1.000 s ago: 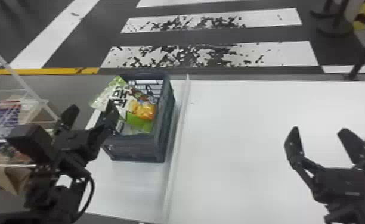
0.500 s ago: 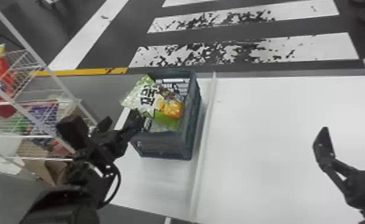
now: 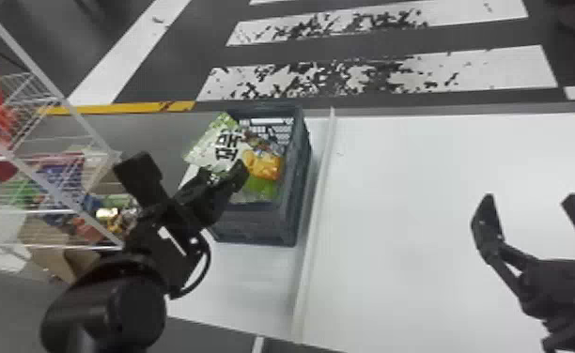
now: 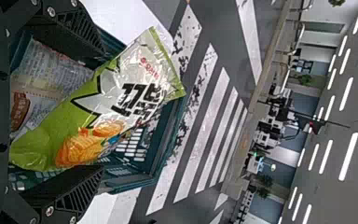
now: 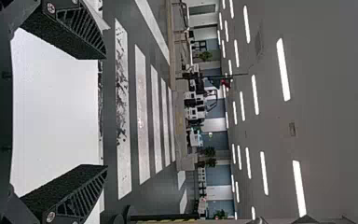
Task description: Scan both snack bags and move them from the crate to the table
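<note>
black-fingered, spread wide and empty, now nearer the crate [image 3: 253, 224] with the left gripper [image 4: 103, 110], lining up on the green-and-white snack bag [image 3: 223, 146] leaning out of it, so probably almost ready to grasp.

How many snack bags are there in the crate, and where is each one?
2. The green-and-white bag sticks out over the rim of the crate; the whitish bag lies inside, partly covered by it. More may be hidden underneath.
</note>
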Controlling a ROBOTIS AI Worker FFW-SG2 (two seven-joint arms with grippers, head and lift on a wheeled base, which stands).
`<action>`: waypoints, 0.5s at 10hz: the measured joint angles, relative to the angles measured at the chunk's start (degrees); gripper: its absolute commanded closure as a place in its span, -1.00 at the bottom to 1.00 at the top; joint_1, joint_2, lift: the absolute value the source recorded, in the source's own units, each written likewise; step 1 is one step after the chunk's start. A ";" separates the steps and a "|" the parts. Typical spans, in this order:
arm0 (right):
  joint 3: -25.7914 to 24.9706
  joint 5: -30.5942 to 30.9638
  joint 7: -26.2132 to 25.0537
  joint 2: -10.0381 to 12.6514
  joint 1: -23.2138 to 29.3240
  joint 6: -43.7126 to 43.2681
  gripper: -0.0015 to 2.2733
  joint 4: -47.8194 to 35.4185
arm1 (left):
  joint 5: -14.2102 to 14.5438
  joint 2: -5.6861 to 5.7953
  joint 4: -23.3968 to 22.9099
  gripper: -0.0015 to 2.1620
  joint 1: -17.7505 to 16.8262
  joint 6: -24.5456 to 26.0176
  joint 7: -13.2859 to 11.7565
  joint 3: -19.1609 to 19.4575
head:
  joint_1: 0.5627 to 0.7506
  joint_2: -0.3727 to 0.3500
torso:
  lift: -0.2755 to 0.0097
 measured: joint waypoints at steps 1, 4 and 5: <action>0.39 0.34 0.00 -0.01 0.03 0.35 -0.91 -0.10 | 1.03 -0.19 1.22 -0.86 -1.54 1.32 1.36 -0.10 | 0.41 0.76 | 0.32; 1.58 1.53 -0.01 -0.01 0.03 1.68 -0.91 -0.45 | 3.12 -1.37 5.16 -0.86 -5.89 1.64 5.76 -0.48 | 0.41 0.80 | 0.32; 1.92 1.90 -0.01 -0.02 0.03 2.33 -0.91 -0.60 | 3.86 -1.47 6.42 -0.86 -7.77 1.64 7.48 -1.07 | 0.41 0.80 | 0.32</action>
